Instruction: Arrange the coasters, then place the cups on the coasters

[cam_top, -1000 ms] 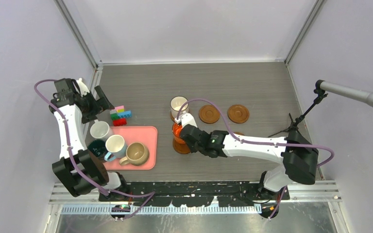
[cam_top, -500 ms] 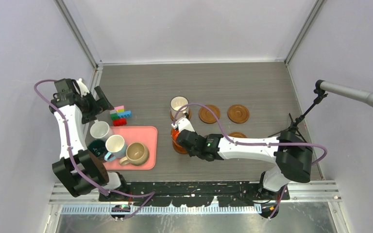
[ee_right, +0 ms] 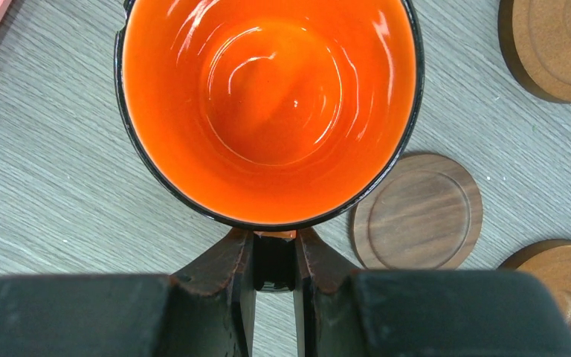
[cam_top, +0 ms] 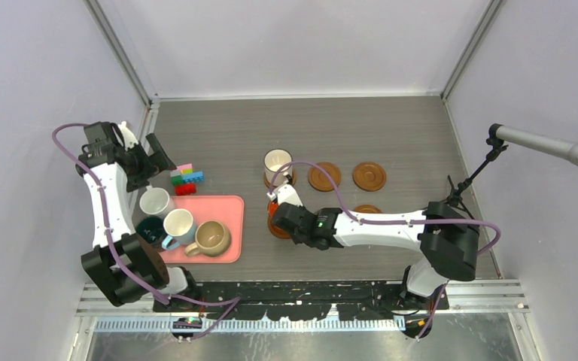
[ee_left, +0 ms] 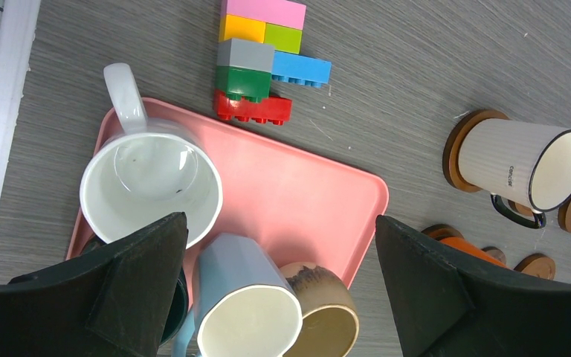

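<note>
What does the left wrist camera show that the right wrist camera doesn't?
Left wrist only: white mug, light blue mug and tan mug; toy blocks; dark-rimmed mug on a coaster. Right wrist only: right gripper shut on the handle of the orange mug. Both: the orange mug, a sliver in the left wrist view, the pink tray, just its edge in the right wrist view, and the grey table.

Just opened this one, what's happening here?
The right hand is shut on the handle of the orange mug, holding it upright over a coaster mid-table; whether it has touched down is unclear. A white mug already stands on a coaster behind it, and two coasters beside that are bare. The left hand hangs open by the pink tray, where four mugs wait.
</note>
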`<state>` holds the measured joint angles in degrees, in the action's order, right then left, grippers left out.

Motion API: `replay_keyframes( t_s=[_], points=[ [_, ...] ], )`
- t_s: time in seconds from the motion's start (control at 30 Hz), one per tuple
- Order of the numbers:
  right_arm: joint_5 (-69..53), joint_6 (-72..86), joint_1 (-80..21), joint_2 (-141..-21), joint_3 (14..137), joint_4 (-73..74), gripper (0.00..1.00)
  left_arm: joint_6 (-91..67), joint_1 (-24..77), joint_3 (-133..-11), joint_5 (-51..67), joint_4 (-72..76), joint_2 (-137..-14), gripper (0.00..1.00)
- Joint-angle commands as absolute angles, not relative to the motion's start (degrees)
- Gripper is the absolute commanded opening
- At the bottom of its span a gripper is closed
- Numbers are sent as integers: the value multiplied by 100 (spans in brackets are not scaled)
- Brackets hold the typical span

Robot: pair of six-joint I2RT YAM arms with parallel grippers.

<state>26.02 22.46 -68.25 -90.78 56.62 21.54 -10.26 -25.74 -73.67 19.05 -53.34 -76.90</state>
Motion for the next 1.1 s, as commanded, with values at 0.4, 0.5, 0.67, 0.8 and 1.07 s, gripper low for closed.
replay_keyframes(
  t_s=[0.4, 0.5, 0.67, 0.8, 1.07],
  points=[
    [2393, 2498, -6828, -8873, 5882, 2112, 42, -967, -2622, -7494, 1898, -5280, -7550, 100],
    [2296, 2429, -6829, -8816, 5927, 2180, 51, -914, -2625, -7527, 1952, -5340, -7559, 100],
    [2175, 2158, -6821, -8660, 6170, 2517, 75, -445, -2628, -7731, 2153, -5697, -7662, 100],
    [2227, 1878, -6791, -8577, 6649, 3066, 81, 342, -2627, -8046, 2299, -6082, -7766, 100],
    [1654, 1512, -6205, -8009, 6914, 3575, 82, 970, -2632, -8227, 1890, -6434, -8034, 100]
  ],
)
